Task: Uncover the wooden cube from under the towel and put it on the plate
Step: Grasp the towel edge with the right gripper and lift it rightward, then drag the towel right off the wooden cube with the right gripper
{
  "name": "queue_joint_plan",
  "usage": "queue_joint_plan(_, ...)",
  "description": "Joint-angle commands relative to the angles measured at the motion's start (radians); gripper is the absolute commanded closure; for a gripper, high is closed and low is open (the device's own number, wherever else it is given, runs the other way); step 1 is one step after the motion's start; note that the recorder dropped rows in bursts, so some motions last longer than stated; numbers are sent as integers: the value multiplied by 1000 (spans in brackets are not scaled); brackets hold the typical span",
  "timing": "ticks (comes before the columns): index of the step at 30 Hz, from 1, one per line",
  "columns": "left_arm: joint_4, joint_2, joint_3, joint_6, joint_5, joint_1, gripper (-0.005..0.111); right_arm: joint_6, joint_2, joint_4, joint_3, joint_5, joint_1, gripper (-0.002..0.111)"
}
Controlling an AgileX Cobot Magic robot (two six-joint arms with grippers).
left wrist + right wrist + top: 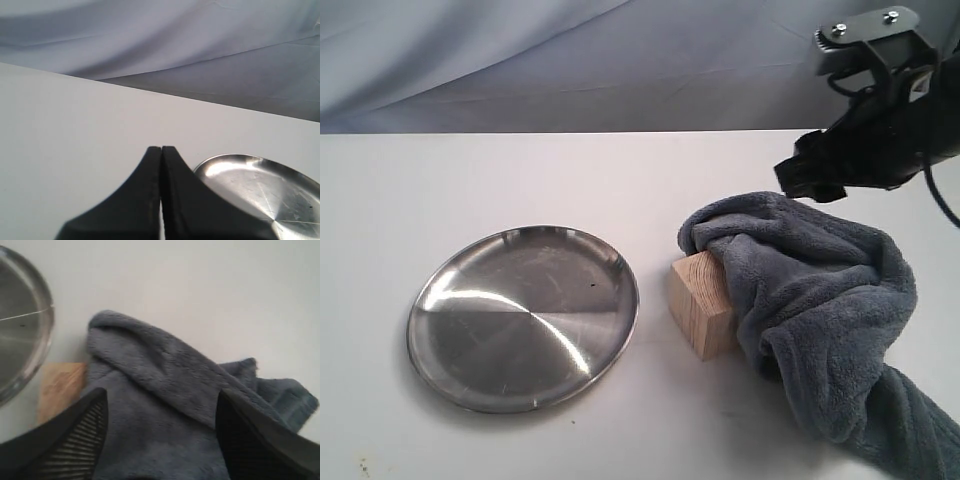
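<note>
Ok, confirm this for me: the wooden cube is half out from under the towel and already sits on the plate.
Not quite. The wooden cube is half out from under the towel, but it sits on the table beside the plate, not on it. The exterior view shows this.

At two o'clock the right arm (890,140) is showing black, carrying a grey bracket (868,27) with two screws (890,16); the right gripper (161,392) is showing ribbed black fingers (80,440).

Lab-style robot test bench: plain white table (520,170), draped grey fabric backdrop (570,60).
</note>
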State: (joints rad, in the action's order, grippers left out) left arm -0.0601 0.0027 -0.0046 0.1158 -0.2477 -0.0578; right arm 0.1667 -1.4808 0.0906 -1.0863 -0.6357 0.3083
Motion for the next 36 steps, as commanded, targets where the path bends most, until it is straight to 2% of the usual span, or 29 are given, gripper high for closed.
queue_joint_plan(1, -5, -3, 5, 4, 9, -2, 107, 37, -11, 30, 2, -14, 92, 51)
queue_joint_plan(8, -5, -3, 5, 4, 9, -2, 107, 20, -110, 30, 2, -27, 172, 41)
queue_joint_plan(17, -5, -3, 5, 4, 9, -2, 107, -16, -224, 15, 2, -37, 170, 42)
queue_joint_plan(19, -5, -3, 5, 4, 9, -2, 107, -16, -244, 15, 2, -37, 170, 49)
queue_joint_plan(25, -5, -3, 5, 4, 9, -2, 107, -18, -246, -1, 2, -23, 170, 91)
queue_joint_plan(28, -5, -3, 5, 4, 9, -2, 107, -18, -238, -64, 2, -23, 170, 108)
queue_joint_plan(36, -5, -3, 5, 4, 9, -2, 107, -63, -190, -156, -63, -85, 149, 108)
